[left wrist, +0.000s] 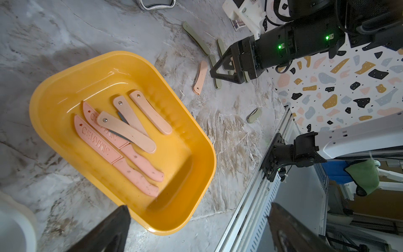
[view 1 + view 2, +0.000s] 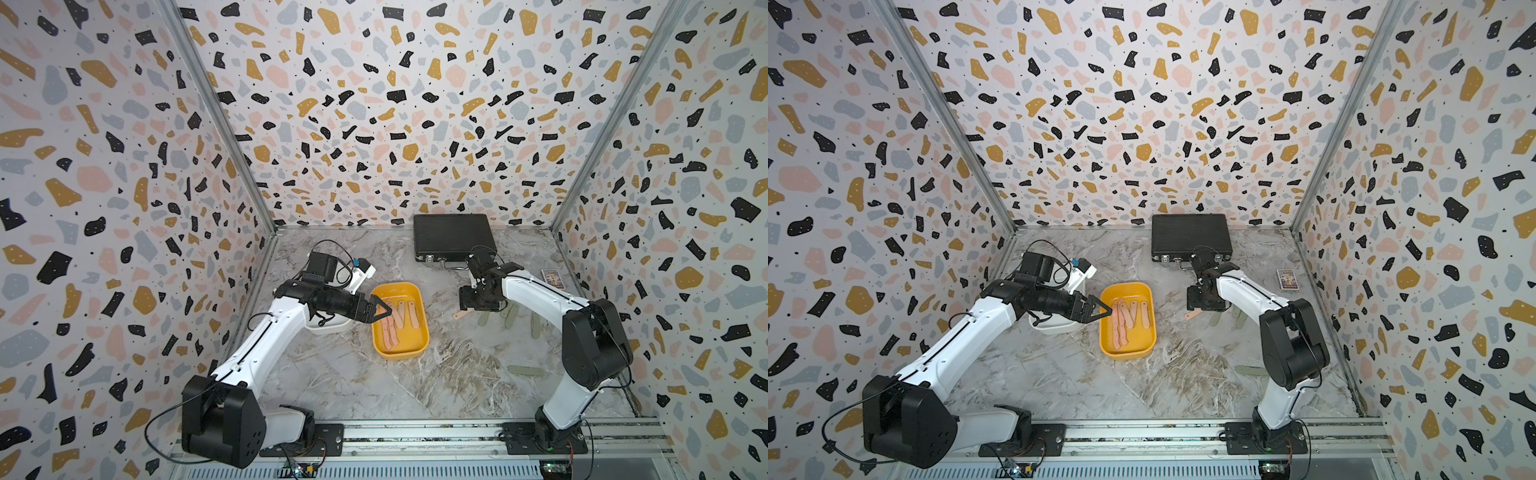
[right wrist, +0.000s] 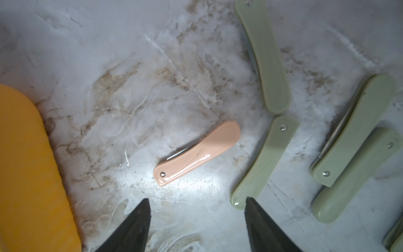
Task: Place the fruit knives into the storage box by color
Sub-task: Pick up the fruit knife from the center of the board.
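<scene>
The mustard-yellow storage box (image 2: 399, 354) (image 1: 174, 218) holds several salmon-pink fruit knives (image 2: 399, 318) (image 1: 122, 135). My left gripper (image 2: 380, 309) (image 1: 198, 207) hovers open over that box's left edge, with nothing between its fingers. The white storage box (image 2: 328, 328) lies mostly under the left arm. One loose pink knife (image 2: 461, 314) (image 3: 196, 153) lies on the marble right of the yellow box. My right gripper (image 3: 197, 199) (image 1: 220, 72) hangs open just above it, apart from it. Several sage-green knives (image 3: 265, 161) (image 2: 536, 324) lie beside and beyond it, one (image 2: 525, 370) nearer the front.
A black briefcase (image 2: 455, 237) lies at the back, close behind the right wrist. A small printed card box (image 2: 552, 277) sits by the right wall. The metal rail (image 2: 415, 432) with both arm bases runs along the front edge. Patterned walls enclose three sides.
</scene>
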`<action>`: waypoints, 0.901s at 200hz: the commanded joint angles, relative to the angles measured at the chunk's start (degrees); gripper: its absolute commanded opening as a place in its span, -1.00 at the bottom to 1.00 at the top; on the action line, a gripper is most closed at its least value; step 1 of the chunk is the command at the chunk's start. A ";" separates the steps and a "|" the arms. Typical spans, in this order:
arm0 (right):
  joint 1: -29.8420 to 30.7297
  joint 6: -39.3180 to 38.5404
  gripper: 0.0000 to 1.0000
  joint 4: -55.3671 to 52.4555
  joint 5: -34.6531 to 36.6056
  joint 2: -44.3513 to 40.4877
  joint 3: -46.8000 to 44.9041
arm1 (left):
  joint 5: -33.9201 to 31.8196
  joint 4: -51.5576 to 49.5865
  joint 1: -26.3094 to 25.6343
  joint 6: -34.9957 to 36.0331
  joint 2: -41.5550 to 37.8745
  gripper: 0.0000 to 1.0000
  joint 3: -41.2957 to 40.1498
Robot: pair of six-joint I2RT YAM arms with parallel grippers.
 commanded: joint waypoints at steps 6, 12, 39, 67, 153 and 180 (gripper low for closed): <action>-1.07 0.57 0.41 1.62 -0.25 1.18 -0.36 | -0.21 0.89 -0.08 1.26 -0.66 0.98 -0.55; -1.24 0.68 0.41 1.92 -0.55 1.53 -0.36 | -0.21 0.86 -0.12 1.27 -0.63 0.98 -0.58; -2.00 0.85 0.41 2.94 -0.93 3.41 -0.09 | -0.56 0.81 -0.09 1.44 -0.52 0.98 -0.59; -2.76 1.23 0.41 4.60 -2.06 5.27 0.07 | -0.64 0.73 -0.12 1.64 -0.76 0.98 -0.59; -2.87 1.54 0.37 4.43 -5.30 9.06 2.08 | -0.82 0.73 -0.02 1.68 -0.52 0.98 -0.67; -2.59 1.20 0.32 3.49 -7.09 10.57 3.69 | -0.82 0.73 -0.05 1.76 -0.26 0.98 -0.70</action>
